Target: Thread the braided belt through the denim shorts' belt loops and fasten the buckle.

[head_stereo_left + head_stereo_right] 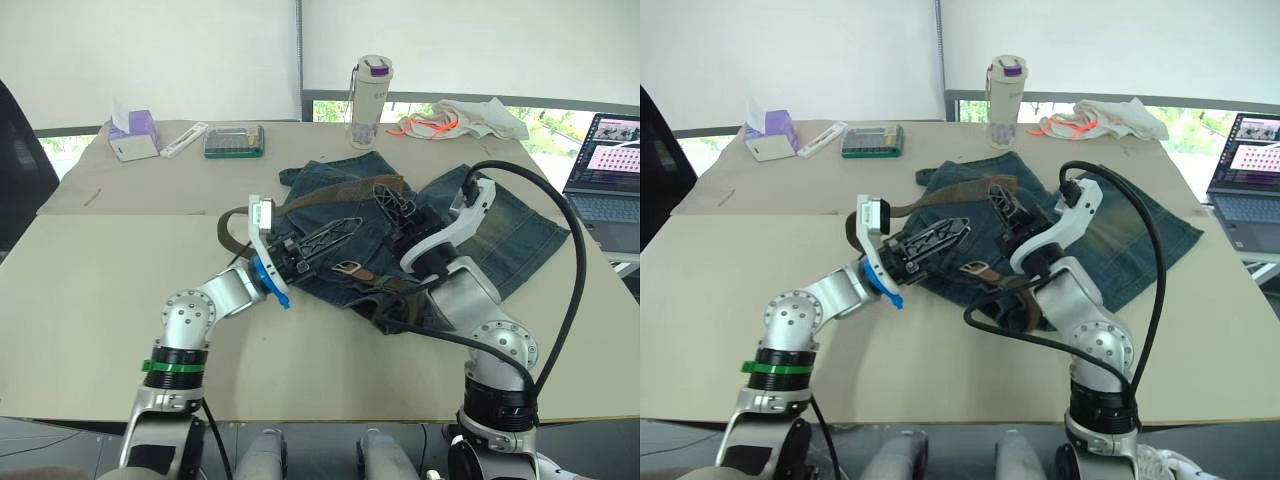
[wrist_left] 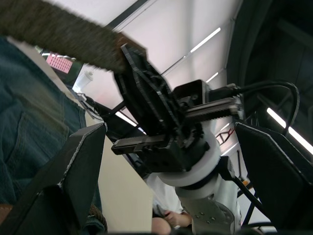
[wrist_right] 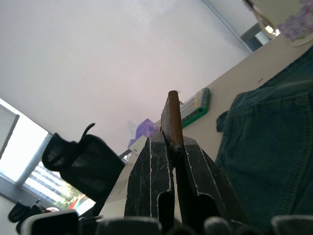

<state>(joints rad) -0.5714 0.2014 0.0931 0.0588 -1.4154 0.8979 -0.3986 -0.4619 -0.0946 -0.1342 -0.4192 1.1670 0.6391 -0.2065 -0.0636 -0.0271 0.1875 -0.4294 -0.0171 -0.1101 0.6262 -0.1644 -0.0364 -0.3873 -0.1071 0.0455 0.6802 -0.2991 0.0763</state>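
Right gripper (image 3: 171, 147) clamped on braided belt (image 1: 330, 195), left gripper (image 1: 330, 240) agape; risks slipping free over denim shorts (image 1: 520, 235).

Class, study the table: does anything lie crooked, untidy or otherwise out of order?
The denim shorts lie rumpled and skewed on the table. The braided belt runs loose and curving over them, its buckle unfastened. The right tool pinches the strap's tip. Farther back, a white cloth lies crumpled.

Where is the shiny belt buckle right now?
In the left eye view, the buckle lies on the denim shorts mid-table, between the left gripper and the right arm.
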